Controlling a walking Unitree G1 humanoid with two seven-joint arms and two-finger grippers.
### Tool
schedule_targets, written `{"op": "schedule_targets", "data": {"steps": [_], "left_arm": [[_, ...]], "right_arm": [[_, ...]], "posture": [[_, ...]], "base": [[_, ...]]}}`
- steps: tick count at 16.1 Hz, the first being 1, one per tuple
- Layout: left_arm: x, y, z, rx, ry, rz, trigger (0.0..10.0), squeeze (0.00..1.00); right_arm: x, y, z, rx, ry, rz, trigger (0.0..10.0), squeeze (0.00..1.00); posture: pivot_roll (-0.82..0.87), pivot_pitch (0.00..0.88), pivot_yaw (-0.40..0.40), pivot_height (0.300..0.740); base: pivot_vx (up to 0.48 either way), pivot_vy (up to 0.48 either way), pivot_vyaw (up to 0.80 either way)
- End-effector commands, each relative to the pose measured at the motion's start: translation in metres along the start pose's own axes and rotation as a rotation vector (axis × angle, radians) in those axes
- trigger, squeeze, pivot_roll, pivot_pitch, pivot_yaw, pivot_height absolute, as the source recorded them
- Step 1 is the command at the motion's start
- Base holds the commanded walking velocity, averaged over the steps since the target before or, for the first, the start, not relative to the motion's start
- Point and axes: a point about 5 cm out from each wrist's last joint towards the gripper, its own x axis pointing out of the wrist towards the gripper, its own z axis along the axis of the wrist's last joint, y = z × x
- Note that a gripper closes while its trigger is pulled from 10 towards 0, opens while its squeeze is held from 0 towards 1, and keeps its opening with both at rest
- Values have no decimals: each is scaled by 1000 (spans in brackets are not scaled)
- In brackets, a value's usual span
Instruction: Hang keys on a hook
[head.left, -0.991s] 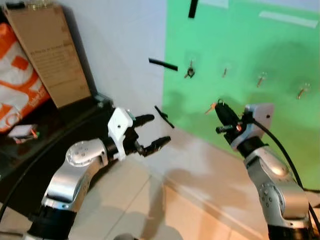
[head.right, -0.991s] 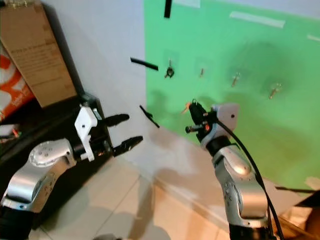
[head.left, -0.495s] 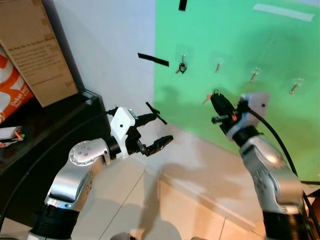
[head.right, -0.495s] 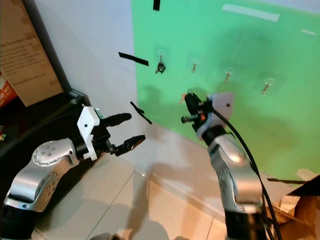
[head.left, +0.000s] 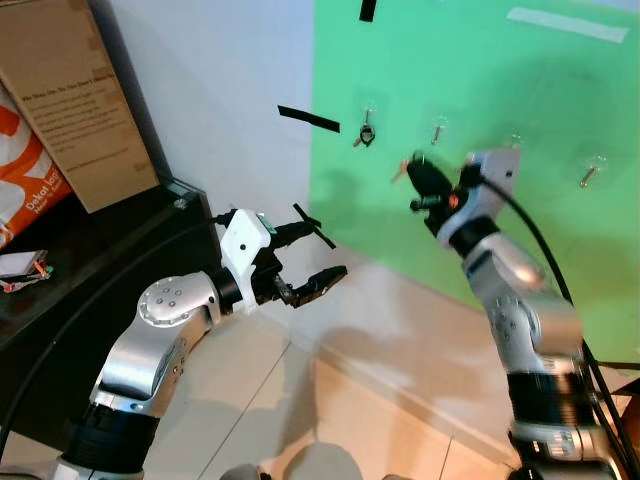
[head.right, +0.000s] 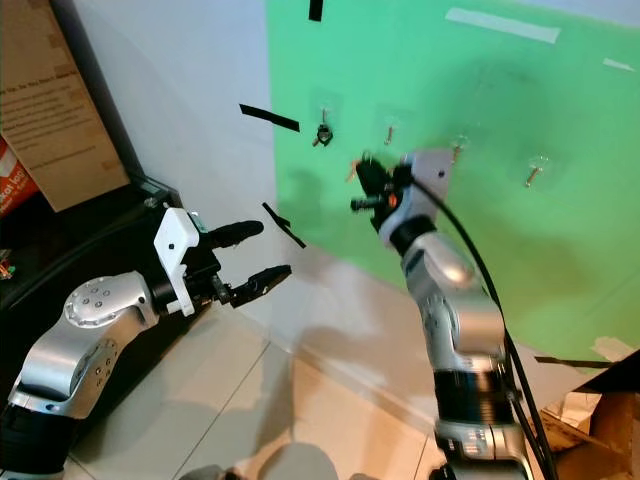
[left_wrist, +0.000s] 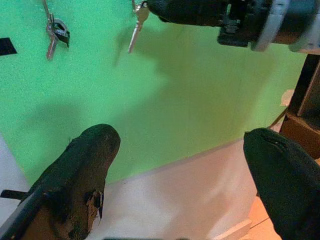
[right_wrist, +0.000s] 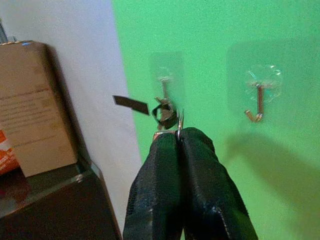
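The key (left_wrist: 136, 27) hangs from the tip of my right pincer (head.left: 418, 180), clamped between the closed fingers and raised close before the green wall (head.left: 480, 100), just beside an empty hook (right_wrist: 256, 102). Another hook (right_wrist: 164, 90) farther left already carries keys. My left pincer (head.left: 315, 258) waits lower, fingers spread apart, near the black counter (head.left: 90, 250).

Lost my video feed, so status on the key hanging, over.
Right gripper shut on key, raised near the empty hook. Left gripper open, idle, low. Leftmost hook already holds keys. Nothing in the way.
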Motion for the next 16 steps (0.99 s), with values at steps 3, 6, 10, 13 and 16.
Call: {"op": "schedule_targets", "data": {"steps": [3,6,10,13,16], "left_arm": [[0,11,7,39,-14,52,10000,0],[-1,13,8,45,-11,52,10000,0],[-1,13,8,52,-6,40,10000,0],[1,12,9,50,-9,28,10000,0],[2,11,8,48,-9,20,10000,0]], "right_arm": [[13,-9,3,26,-21,-18,10000,0],[22,-18,6,50,-41,-62,10000,0],[26,-34,9,115,-77,-151,10000,0],[25,-37,-2,142,-22,-150,10000,0],[21,-40,-21,198,79,-170,10000,0]], "posture": [[-60,0,-7,740],[-53,0,-2,740],[-48,0,2,740],[-57,0,9,740],[-59,0,10,740]], "base": [[0,0,0],[0,0,0],[0,0,0],[0,0,0],[0,0,0]]}}
